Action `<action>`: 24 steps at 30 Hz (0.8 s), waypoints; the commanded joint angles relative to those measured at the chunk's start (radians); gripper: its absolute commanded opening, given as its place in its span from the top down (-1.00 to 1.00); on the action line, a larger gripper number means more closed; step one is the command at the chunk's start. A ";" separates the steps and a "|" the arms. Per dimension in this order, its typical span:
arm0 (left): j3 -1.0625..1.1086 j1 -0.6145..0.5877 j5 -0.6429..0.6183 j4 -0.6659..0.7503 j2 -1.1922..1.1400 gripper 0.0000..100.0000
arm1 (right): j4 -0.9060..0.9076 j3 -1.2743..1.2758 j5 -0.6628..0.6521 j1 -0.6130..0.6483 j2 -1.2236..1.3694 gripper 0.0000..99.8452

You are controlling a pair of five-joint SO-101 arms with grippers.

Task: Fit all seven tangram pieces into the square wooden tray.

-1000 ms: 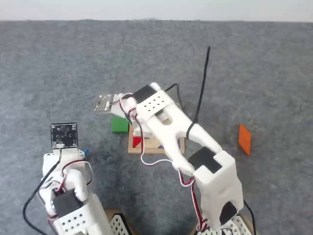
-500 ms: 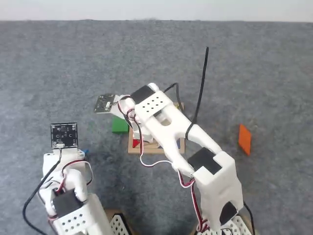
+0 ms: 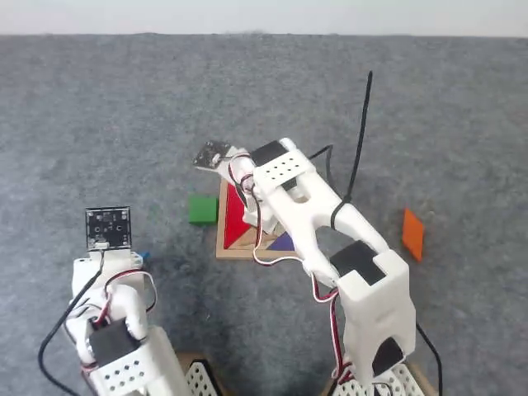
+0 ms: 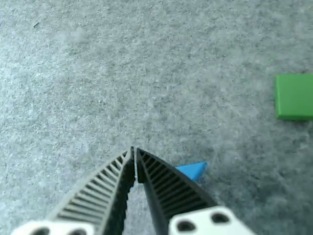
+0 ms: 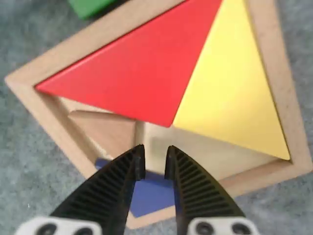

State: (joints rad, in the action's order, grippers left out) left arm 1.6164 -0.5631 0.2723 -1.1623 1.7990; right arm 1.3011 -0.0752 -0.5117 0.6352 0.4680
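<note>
Right end effector (image 5: 154, 159), narrowly open and empty, hung over the tray (image 3: 231, 252) at the high view's centre; left end effector (image 4: 134, 152) was closed. Lowering might jam the blue piece (image 5: 151, 196), seemingly riding the rim.

You have the tray (image 3: 239, 253) mid-counter (image 3: 99, 107). In it a large triangle (image 5: 137, 83) lies edge to edge with a second large triangle (image 5: 230, 93), and a third piece (image 3: 283, 242) sits at its near side, below the right end effector (image 5: 154, 161). The square piece (image 3: 202, 209) lies just left of the tray and the parallelogram (image 3: 412, 234) well off to its right, while the small triangle (image 4: 191, 170) lies near-left, just beside the left end effector (image 4: 133, 156).
</note>
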 commanded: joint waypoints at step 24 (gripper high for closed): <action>-0.024 -0.005 -0.014 0.025 0.020 0.97 | 0.309 -0.123 0.078 -0.059 -0.321 0.83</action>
State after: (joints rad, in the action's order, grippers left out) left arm 1.6164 -0.5631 0.2677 -1.1623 1.7990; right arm 1.5451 -0.1458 -0.4918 0.6490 0.3422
